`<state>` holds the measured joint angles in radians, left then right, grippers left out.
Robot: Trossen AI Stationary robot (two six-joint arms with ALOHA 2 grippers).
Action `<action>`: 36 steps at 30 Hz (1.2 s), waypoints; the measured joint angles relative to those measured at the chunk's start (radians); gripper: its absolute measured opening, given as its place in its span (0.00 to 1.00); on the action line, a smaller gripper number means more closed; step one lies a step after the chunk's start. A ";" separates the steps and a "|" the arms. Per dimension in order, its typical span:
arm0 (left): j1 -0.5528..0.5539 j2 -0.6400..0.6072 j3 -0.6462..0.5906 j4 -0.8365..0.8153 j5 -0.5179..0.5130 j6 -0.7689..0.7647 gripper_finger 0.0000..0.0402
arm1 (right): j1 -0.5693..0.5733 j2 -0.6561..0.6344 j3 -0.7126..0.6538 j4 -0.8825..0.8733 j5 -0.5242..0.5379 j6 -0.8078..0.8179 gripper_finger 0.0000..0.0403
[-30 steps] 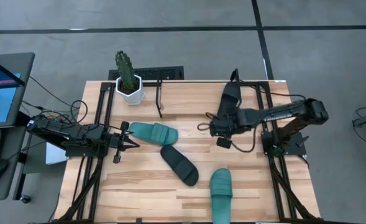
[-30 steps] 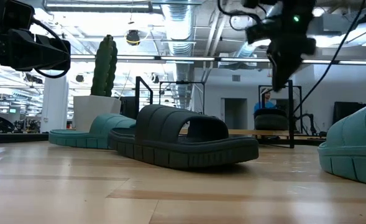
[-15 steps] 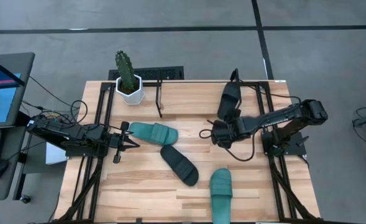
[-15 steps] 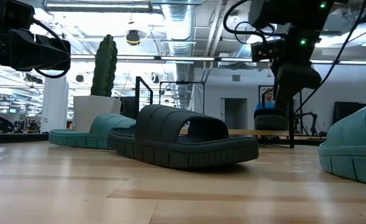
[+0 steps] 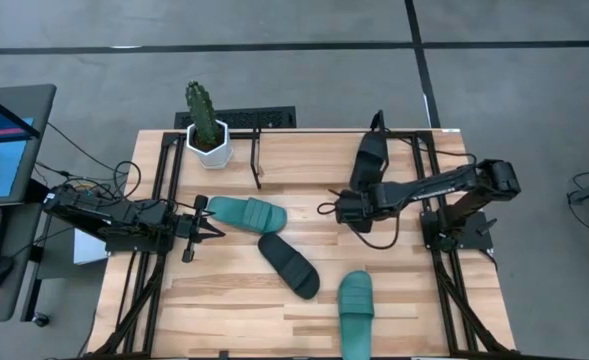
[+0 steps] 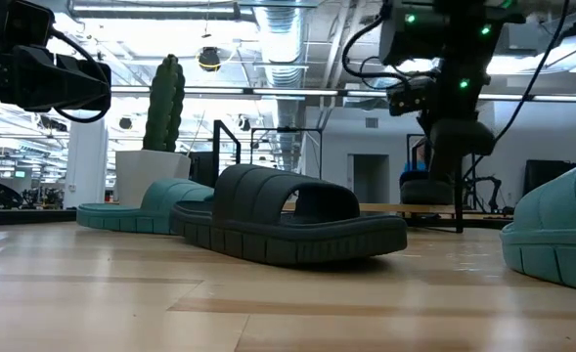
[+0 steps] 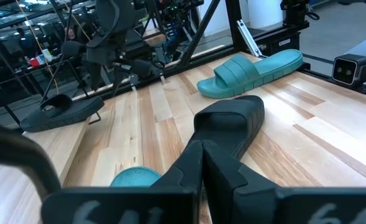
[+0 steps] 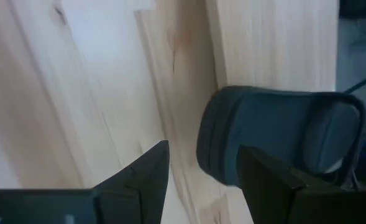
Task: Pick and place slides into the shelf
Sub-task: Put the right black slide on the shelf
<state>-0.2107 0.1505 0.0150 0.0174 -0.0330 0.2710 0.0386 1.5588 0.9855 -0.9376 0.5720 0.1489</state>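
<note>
A teal slide (image 5: 246, 212) lies sole-down at the table's left. A black slide (image 5: 289, 265) lies mid-table and shows in the low view (image 6: 288, 220). A second teal slide (image 5: 355, 300) lies near the front edge. A second black slide (image 5: 370, 160) lies at the far right, by the right end of the black shelf frame (image 5: 257, 160). My right gripper (image 5: 346, 208) is open and empty just on the near side of this black slide (image 8: 276, 137). My left gripper (image 5: 204, 222) is shut and empty, level above the table, beside the left teal slide's end (image 7: 133, 177).
A potted cactus (image 5: 207, 128) stands at the far left corner, next to the shelf's left bracket. Black arm-mounting rails (image 5: 154, 200) run along both side edges of the table. Bare wood (image 5: 304, 170) lies between the shelf's brackets.
My right gripper has sunk lower toward the table beside the far-right black slide and turned at the wrist. It stays open. All the slides and my left arm have kept still.
</note>
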 joint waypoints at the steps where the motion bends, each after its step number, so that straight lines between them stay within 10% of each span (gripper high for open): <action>1: 0.000 0.000 0.000 0.000 0.000 0.002 0.00 | -0.004 0.011 0.002 0.004 -0.001 0.000 0.43; 36: 0.000 0.000 0.000 0.000 0.001 0.003 0.00 | -0.098 0.079 0.000 -0.014 -0.034 0.000 0.25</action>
<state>-0.2104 0.1501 0.0149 0.0174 -0.0325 0.2735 -0.0597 1.6382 0.9855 -0.9512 0.5381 0.1486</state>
